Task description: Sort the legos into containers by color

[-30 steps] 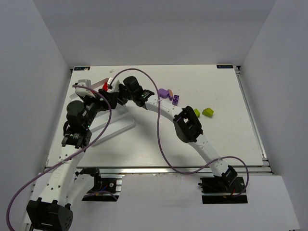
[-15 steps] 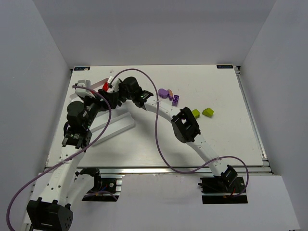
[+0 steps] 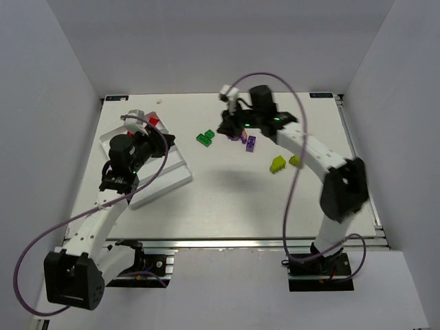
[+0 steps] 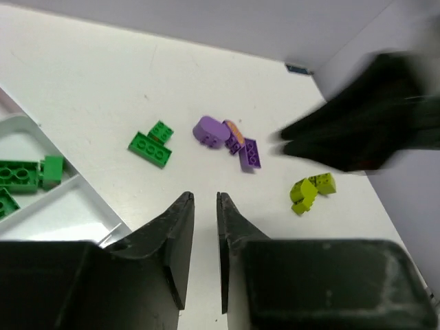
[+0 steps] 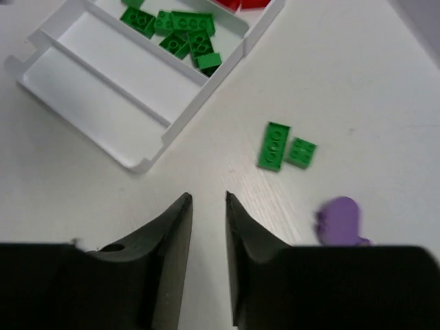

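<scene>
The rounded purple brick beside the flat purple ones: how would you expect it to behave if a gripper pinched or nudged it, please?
The rounded purple brick looks like stiff moulded plastic, so probably light and unyielding. Its curved top may let fingers slip. Nudged, it would likely slide on the smooth table, bumping the flat purple bricks.

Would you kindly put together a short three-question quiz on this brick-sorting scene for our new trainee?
1. True or false: the right gripper holds a green brick.
2. Multiple choice: the two green bricks on the table lie (A) inside the white tray, (B) between the tray and the purple bricks, (C) beside the yellow-green bricks.
3. Fill in: in the right wrist view, the tray compartment next to the red bricks holds ____ bricks.

Key
1. False; nothing lies between its fingers.
2. B
3. green
</scene>
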You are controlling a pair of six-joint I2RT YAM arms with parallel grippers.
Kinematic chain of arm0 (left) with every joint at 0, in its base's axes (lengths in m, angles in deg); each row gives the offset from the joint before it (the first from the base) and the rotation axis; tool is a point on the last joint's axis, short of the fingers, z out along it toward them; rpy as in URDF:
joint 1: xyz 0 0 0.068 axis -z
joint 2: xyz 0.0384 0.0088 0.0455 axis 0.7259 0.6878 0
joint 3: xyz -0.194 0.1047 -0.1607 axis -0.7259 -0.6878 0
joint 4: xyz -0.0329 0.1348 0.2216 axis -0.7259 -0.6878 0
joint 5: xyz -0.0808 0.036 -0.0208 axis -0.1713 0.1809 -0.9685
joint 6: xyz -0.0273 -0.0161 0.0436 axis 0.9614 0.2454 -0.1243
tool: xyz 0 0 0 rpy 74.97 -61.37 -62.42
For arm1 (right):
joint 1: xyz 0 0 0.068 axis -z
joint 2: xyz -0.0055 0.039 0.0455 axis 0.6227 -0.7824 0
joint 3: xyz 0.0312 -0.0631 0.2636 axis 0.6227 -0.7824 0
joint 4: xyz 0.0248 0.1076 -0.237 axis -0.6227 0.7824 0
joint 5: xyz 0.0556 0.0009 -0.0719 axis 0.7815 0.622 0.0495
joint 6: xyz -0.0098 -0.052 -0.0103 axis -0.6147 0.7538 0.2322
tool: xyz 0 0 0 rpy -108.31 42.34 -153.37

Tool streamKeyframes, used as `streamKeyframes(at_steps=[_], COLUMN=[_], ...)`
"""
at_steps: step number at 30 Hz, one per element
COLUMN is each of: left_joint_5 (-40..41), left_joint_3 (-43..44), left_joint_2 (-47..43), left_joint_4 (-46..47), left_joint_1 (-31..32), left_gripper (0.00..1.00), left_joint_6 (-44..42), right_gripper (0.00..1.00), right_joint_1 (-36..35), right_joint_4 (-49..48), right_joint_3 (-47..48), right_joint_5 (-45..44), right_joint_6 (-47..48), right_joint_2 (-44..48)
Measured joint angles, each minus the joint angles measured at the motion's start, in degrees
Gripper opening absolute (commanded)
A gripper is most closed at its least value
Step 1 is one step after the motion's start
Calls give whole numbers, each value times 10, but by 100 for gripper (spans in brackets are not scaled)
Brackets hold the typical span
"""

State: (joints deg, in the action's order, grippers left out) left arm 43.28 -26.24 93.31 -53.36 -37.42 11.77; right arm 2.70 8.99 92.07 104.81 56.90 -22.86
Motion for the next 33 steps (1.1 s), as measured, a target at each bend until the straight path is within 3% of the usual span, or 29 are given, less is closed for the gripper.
streamKeyframes(at_steps=[1, 2, 4, 5, 6, 9, 14, 18, 21, 25, 26, 33], left_joint_5=[0, 2, 14, 22, 40, 92, 195, 234, 226, 212, 209, 188], left_joint_3=[9, 18, 48, 63, 84, 151, 301, 412, 468, 511, 517, 563], left_joint_2=[24, 48, 102, 127, 156, 237, 382, 490, 556, 621, 632, 694], left_joint_4=[-4, -11, -36, -50, -72, -125, -210, -239, -247, -245, -244, -234], left_joint_1=[5, 11, 28, 39, 51, 89, 135, 142, 142, 145, 146, 157], left_gripper=[30, 39, 53, 66, 72, 82, 83, 83, 85, 87, 87, 84], left_joint_6=[1, 3, 4, 7, 9, 10, 3, -39, -83, -149, -163, -267], right_gripper=[45, 62, 76, 87, 89, 89, 89, 88, 81, 42, 38, 39], right_joint_1=[27, 51, 78, 78, 74, 64, 114, 138, 143, 145, 145, 147], right_joint_4=[-1, -3, 0, -3, -4, -5, 2, 7, 8, 7, 7, 8], right_joint_3=[-42, -83, -155, -190, -226, -298, -344, -350, -365, -369, -369, -373], right_joint_5=[16, 31, 51, 57, 62, 79, 102, 106, 138, 197, 209, 247], right_joint_6=[0, 0, 0, -3, -7, -30, -68, -66, -50, -16, -8, 15], right_joint_2=[58, 112, 210, 255, 299, 383, 414, 428, 466, 513, 520, 526])
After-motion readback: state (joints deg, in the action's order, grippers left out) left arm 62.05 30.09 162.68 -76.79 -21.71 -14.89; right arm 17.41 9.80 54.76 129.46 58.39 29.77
